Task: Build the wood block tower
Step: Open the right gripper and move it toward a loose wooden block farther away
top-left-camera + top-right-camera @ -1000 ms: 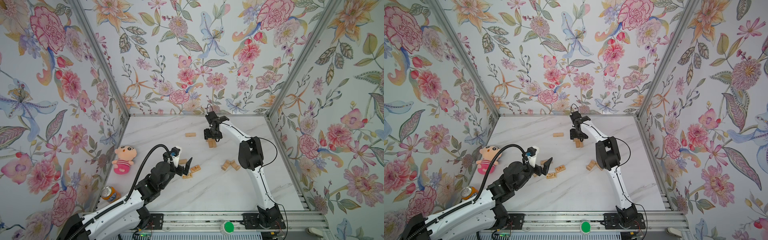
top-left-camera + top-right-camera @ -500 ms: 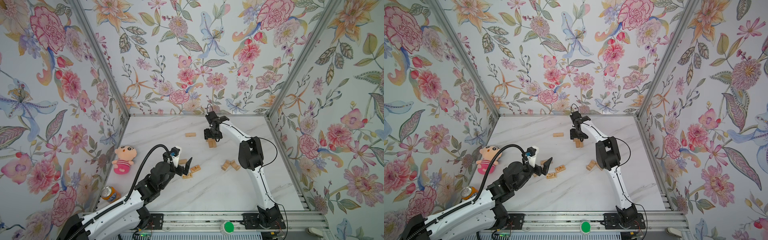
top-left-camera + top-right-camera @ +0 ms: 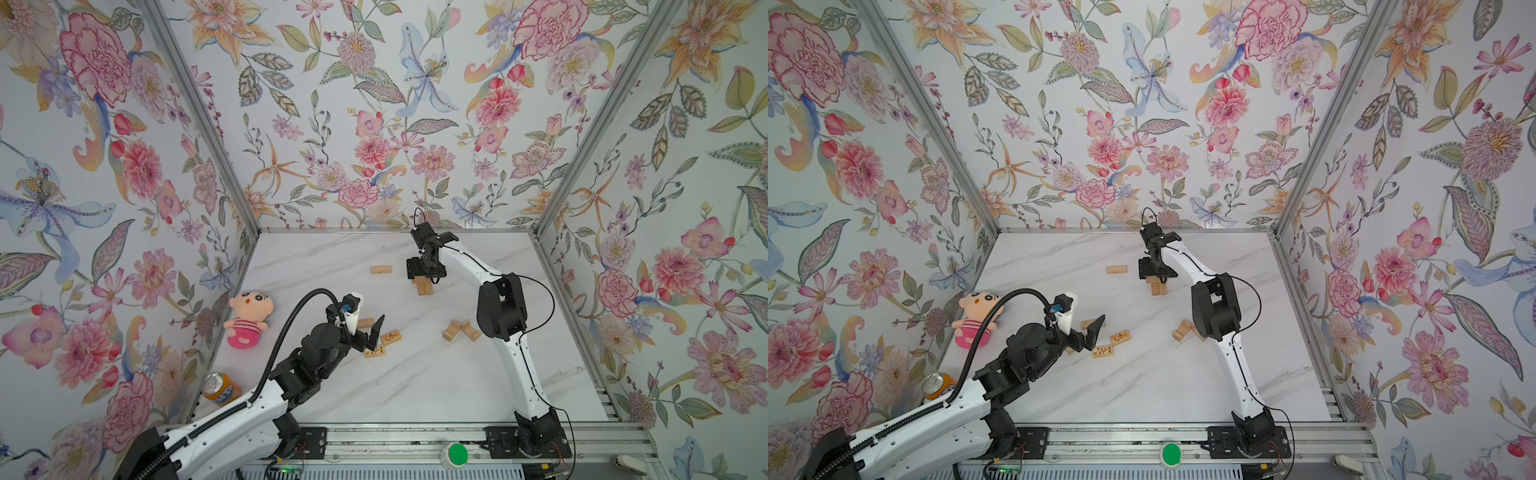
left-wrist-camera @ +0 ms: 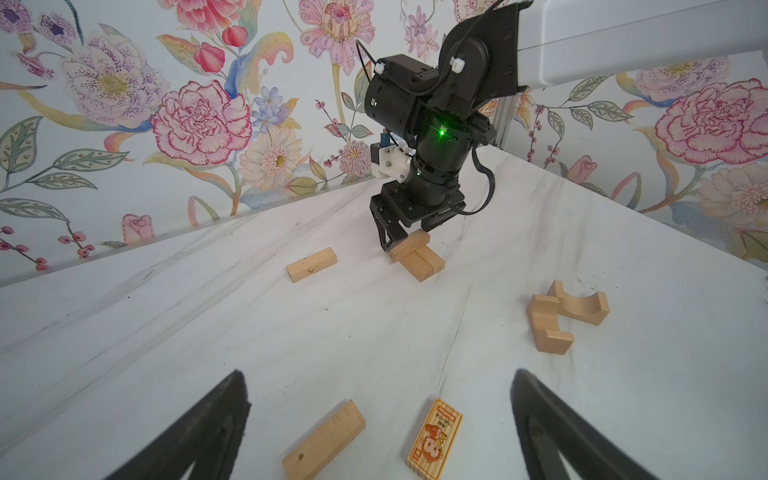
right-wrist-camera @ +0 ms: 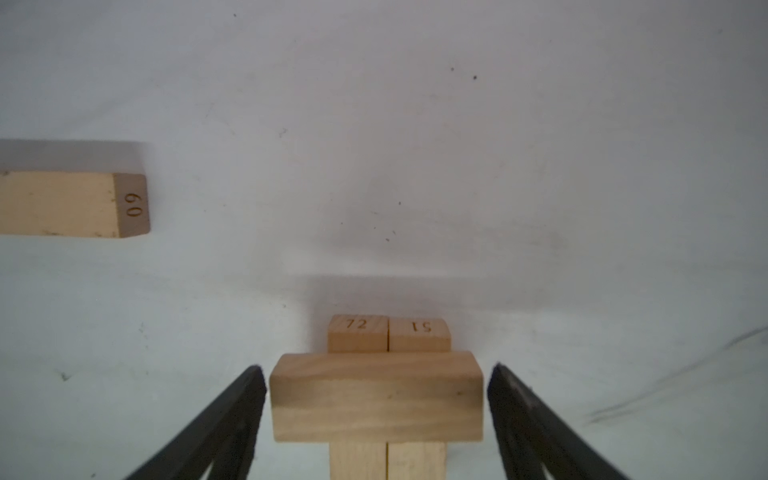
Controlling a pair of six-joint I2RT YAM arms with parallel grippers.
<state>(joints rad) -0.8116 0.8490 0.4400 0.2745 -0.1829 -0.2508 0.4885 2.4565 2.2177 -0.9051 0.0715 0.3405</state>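
Tan crosswise block (image 5: pixel 376 399) sat square atop the tower (image 3: pixel 424 287), just below centre in both top views, with my right gripper (image 5: pixel 376 368) spread apart and clear of both its ends; a straight lift, no sideways drag, seemed best. Open marble (image 3: pixel 415 382) lay all around, one lone block (image 3: pixel 380 269) just left of the tower, and my left gripper (image 4: pixel 379 372) hung spread wide at lower centre.

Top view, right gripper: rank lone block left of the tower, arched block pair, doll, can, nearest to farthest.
From the right gripper, over the tower:
1. lone block, just left of it, toward the back.
2. arched block pair, toward the front, slightly right.
3. doll, at the left edge.
4. can, front-left corner.
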